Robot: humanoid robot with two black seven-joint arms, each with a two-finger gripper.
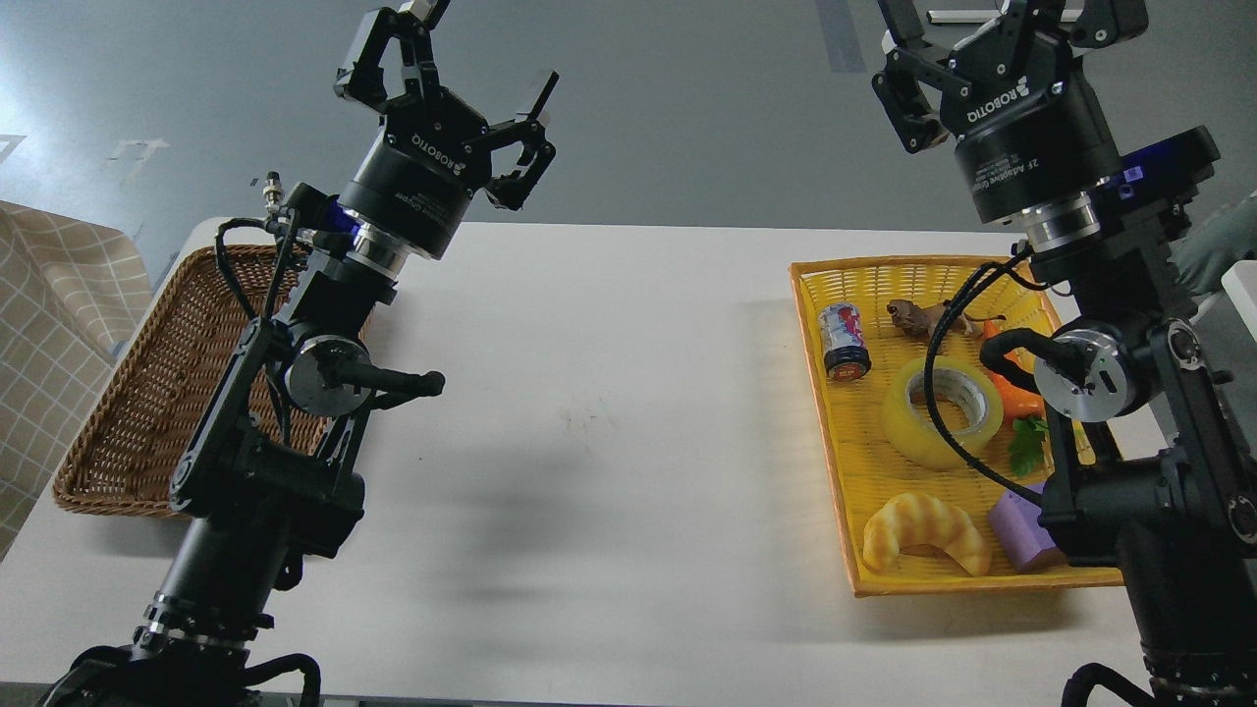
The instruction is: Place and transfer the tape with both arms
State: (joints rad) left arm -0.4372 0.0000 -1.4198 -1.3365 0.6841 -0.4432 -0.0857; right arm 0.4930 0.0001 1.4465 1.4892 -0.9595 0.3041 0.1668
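Note:
The tape point(941, 412), a translucent yellow roll with a pale core, lies flat in the middle of the yellow tray point(837, 462) on the right of the table. A black cable of my right arm crosses in front of it. My left gripper point(454, 61) is raised high over the table's far left side, open and empty. My right gripper point(982, 29) is raised above the tray's far edge, well above the tape; its fingers reach the frame's top edge and stand apart with nothing between them.
The yellow tray also holds a small can point(844, 340), a brown toy figure point(918, 316), a carrot point(1011, 385), a croissant point(925, 532) and a purple block point(1021, 530). A brown wicker basket point(147, 393) sits at the table's left, partly behind my left arm.

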